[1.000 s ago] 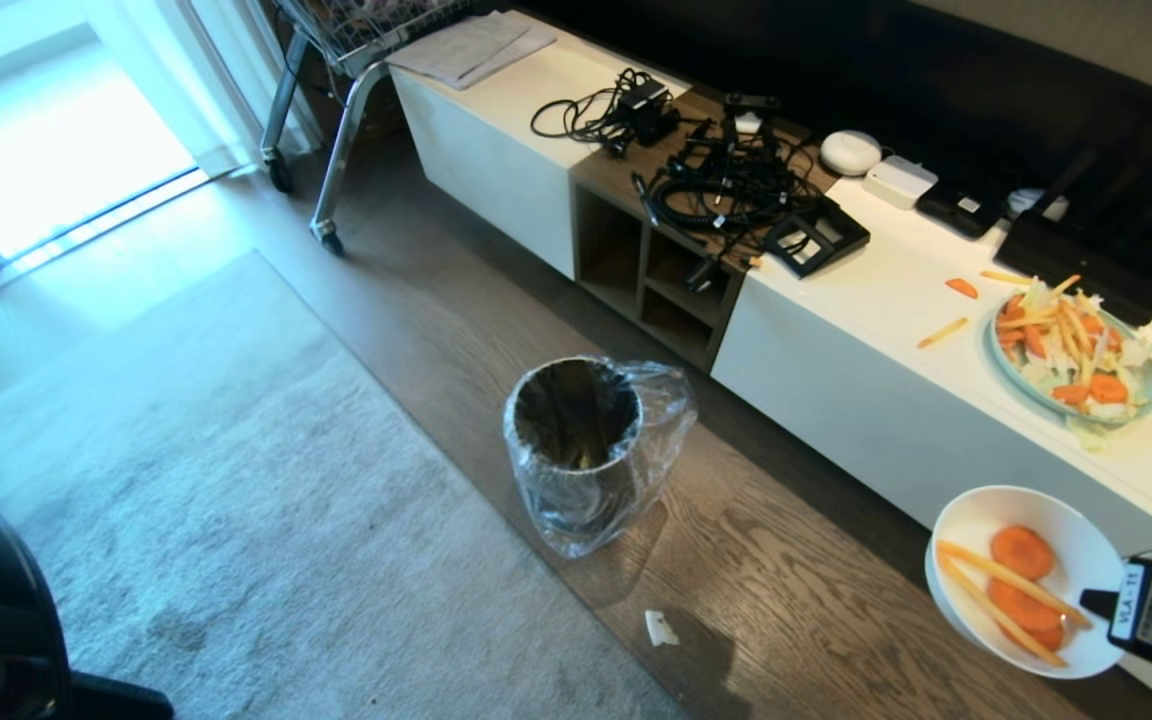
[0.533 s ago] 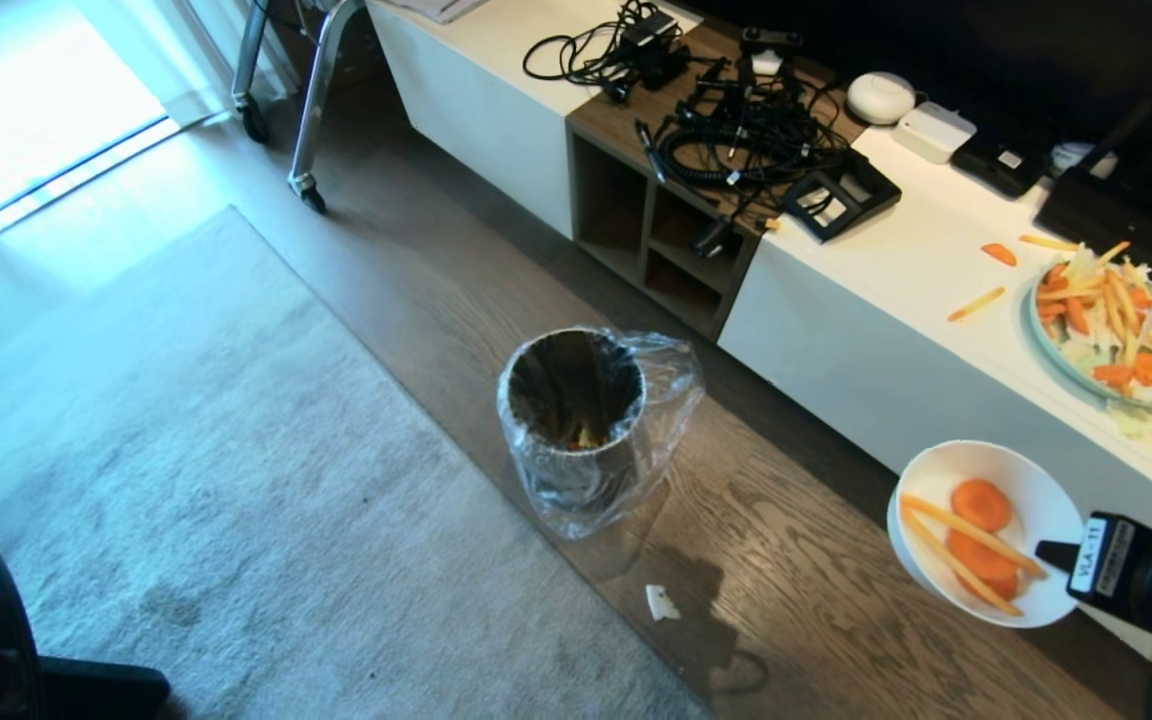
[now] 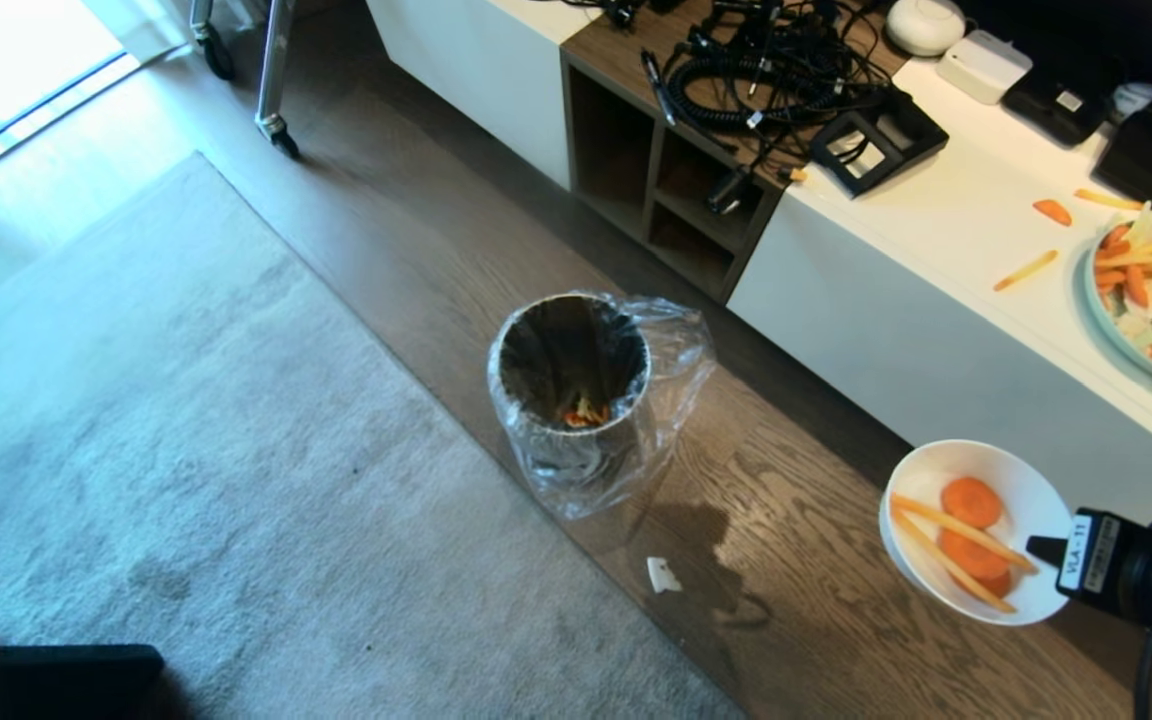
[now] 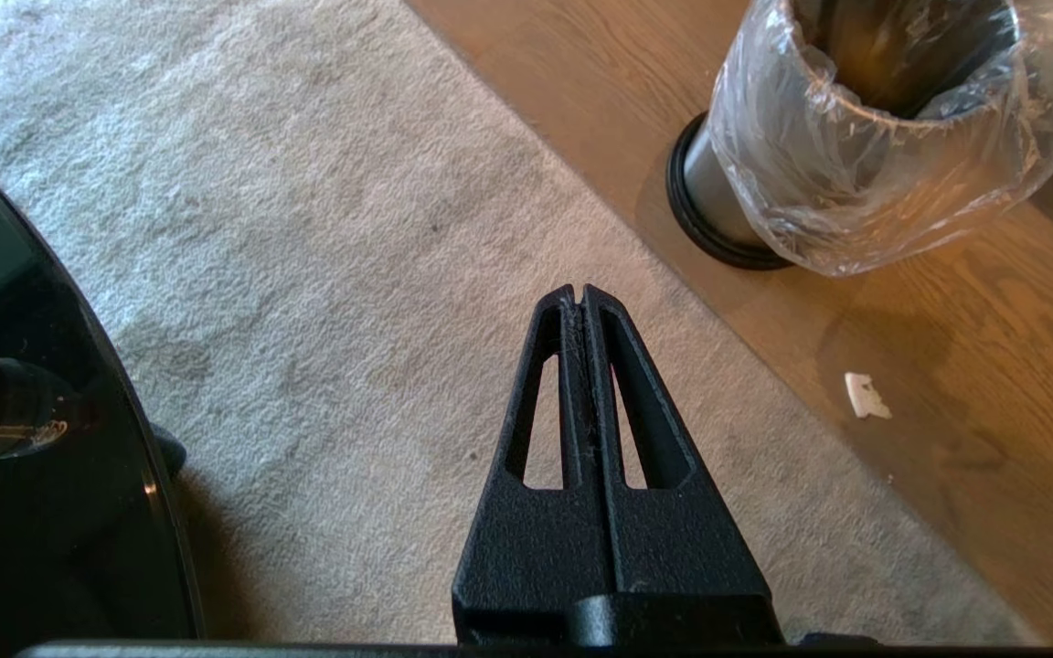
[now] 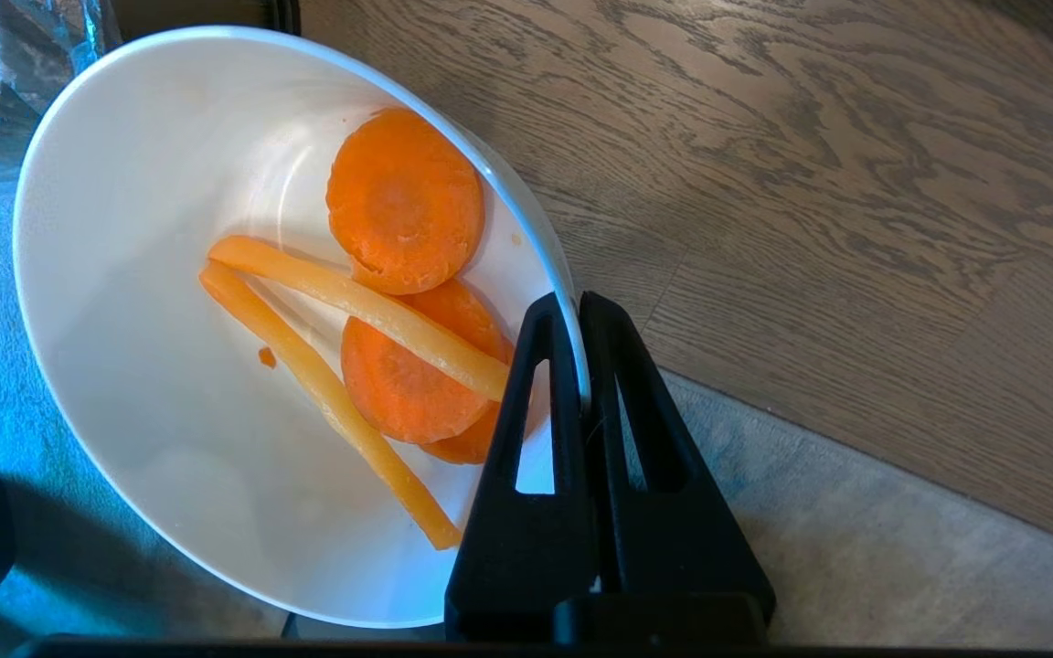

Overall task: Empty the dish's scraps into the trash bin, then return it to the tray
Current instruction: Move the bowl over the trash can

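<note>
A grey rug [image 3: 186, 450] fills the left of the frame, wood floor [image 3: 816, 640] running diagonally beside it. A small white scrap [image 3: 663, 575] lies on the boards, lower centre. Upper right, a white cabinet [image 3: 896, 330] carries a tangle of black cables [image 3: 756, 75], a pale-blue plate [image 3: 1151, 300] heaped with strips at the right edge, and loose orange pieces [image 3: 1026, 270] just beside it. A wheeled metal leg [image 3: 271, 90] stands top left.

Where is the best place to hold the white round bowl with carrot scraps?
On its thin rim, from the side, one finger inside and one outside, as the right claw grips the glossy white round bowl now: the deep, smooth wall offers no other hold.
</note>
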